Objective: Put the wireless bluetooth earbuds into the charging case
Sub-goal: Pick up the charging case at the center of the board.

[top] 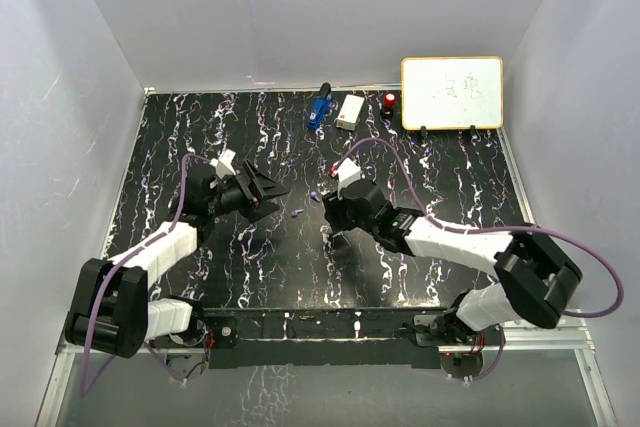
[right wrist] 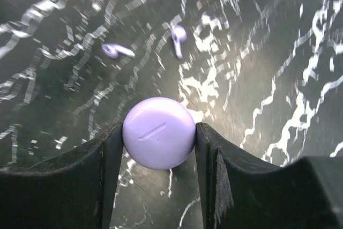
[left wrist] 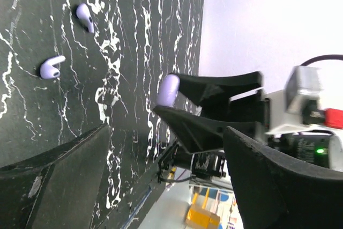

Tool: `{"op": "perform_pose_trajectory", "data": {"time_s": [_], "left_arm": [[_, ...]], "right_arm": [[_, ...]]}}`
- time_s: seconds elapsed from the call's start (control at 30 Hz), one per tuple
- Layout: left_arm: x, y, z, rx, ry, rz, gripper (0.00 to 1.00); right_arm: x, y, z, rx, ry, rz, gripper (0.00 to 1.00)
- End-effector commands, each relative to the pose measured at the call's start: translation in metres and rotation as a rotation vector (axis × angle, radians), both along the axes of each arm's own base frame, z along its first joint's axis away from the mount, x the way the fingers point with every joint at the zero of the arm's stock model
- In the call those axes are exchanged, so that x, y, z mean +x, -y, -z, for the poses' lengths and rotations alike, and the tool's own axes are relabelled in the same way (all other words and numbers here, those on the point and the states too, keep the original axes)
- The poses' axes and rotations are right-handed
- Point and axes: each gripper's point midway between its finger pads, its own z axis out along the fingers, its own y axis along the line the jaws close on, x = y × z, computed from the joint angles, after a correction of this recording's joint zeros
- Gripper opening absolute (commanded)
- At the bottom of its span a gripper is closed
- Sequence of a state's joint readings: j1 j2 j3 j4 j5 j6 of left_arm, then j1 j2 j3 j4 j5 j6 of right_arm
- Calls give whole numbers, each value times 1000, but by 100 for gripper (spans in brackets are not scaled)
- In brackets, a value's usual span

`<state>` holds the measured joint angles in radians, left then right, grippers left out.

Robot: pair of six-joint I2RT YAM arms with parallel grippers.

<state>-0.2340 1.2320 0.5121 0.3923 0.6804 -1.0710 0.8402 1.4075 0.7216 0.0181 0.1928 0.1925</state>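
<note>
Two lavender earbuds lie apart on the black marbled table [top: 300, 267], one [top: 297, 213] [left wrist: 52, 68] [right wrist: 117, 51] and the other [top: 315, 196] [left wrist: 86, 17] [right wrist: 178, 36]. My right gripper [right wrist: 159, 140] [top: 331, 209] is shut on the round lavender charging case [right wrist: 159, 132], just above the table and a little short of the earbuds. The case also shows in the left wrist view [left wrist: 170, 89]. Its lid looks closed. My left gripper [left wrist: 166, 186] [top: 272, 190] is open and empty, left of the earbuds and facing the right gripper. No black earbud is in view.
At the back of the table stand a blue gadget [top: 319, 107], a small white box [top: 350, 112], a red-capped object [top: 389, 101] and a whiteboard [top: 452, 92]. White walls close in the left, back and right sides.
</note>
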Motion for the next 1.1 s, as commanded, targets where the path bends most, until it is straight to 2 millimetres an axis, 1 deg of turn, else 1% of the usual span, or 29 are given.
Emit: {"op": "perform_pose_trajectory", "data": {"time_s": [0.0, 0.1, 0.27, 0.33, 0.4, 0.57, 0.87, 1.07], "left_arm": [[-12, 16, -16, -64, 50, 79, 82], [-15, 22, -18, -57, 64, 91, 81], [-16, 26, -21, -32, 108, 79, 75], [-16, 26, -22, -32, 120, 69, 71], [-16, 28, -24, -40, 133, 66, 66], [-16, 31, -23, -47, 140, 69, 61], [-16, 37, -23, -62, 158, 69, 54], [-18, 39, -19, -50, 153, 73, 52]], "right_arm": [[9, -30, -66, 164, 204, -150, 18], [5, -41, -77, 197, 227, -221, 18], [-1, -58, -84, 236, 226, -317, 18], [-4, -62, -87, 254, 232, -339, 18], [-5, -64, -92, 274, 245, -353, 18], [-2, -69, -97, 296, 246, -351, 17], [0, -77, -100, 337, 235, -361, 17], [2, -79, -110, 371, 249, -355, 17]]}}
